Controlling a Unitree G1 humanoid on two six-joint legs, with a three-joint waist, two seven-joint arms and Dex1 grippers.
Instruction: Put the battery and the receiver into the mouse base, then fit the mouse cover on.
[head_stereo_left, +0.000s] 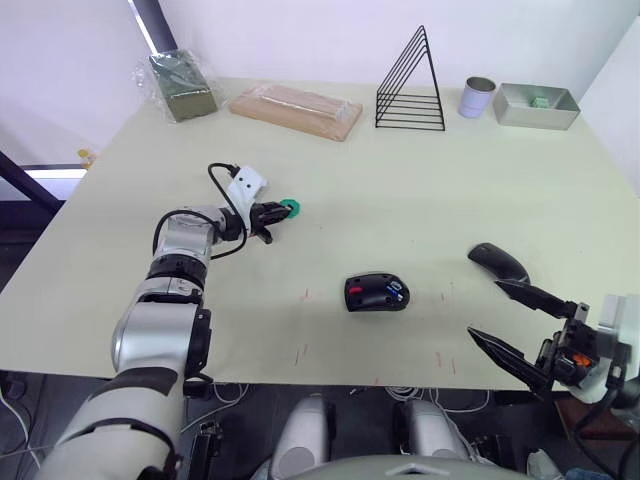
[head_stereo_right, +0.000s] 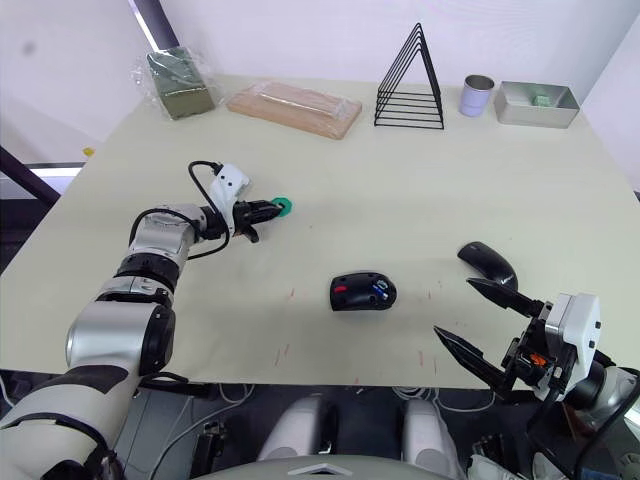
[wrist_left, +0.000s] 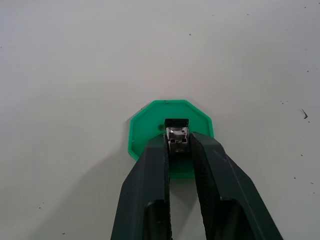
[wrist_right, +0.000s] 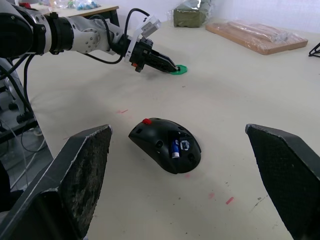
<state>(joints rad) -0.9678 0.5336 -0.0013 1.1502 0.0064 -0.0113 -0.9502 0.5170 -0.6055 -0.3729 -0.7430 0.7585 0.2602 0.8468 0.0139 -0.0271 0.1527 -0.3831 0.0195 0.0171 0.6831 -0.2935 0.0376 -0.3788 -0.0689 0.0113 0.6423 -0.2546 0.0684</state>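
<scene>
Reaching out over the table (head_stereo_left: 400, 190), the left gripper (head_stereo_left: 272, 213) has its two black fingers (wrist_left: 150, 170) pinched on the receiver (wrist_left: 177, 135), a tiny stub with a silver metal end and a dark cap. The receiver sits over a flat green disc (wrist_left: 150, 127) that lies on the table surface; whether the stub touches the disc cannot be told. A black cable loops from the left wrist.

The mouse base (head_stereo_left: 376, 293) lies near the middle of the front half of the table, well apart from the left gripper and toward the robot's right of it. Its inner compartment faces up. A red part (wrist_right: 147, 121) shows at one end, and the blue battery (wrist_right: 175, 148) lies inside the compartment.

The mouse cover (head_stereo_left: 497, 260), a smooth black curved shell, rests on the table to the right of the mouse base, apart from it.

The right gripper (head_stereo_left: 510, 322) hangs at the front right edge of the table, just beside the mouse cover, with its fingers spread wide and nothing between them.

Along the far edge of the table stand a wrapped green block (head_stereo_left: 182, 84), a wooden board in clear wrap (head_stereo_left: 296, 110), a black wire rack (head_stereo_left: 411, 88), a metal can (head_stereo_left: 478, 97) and a grey tray (head_stereo_left: 536, 106).
</scene>
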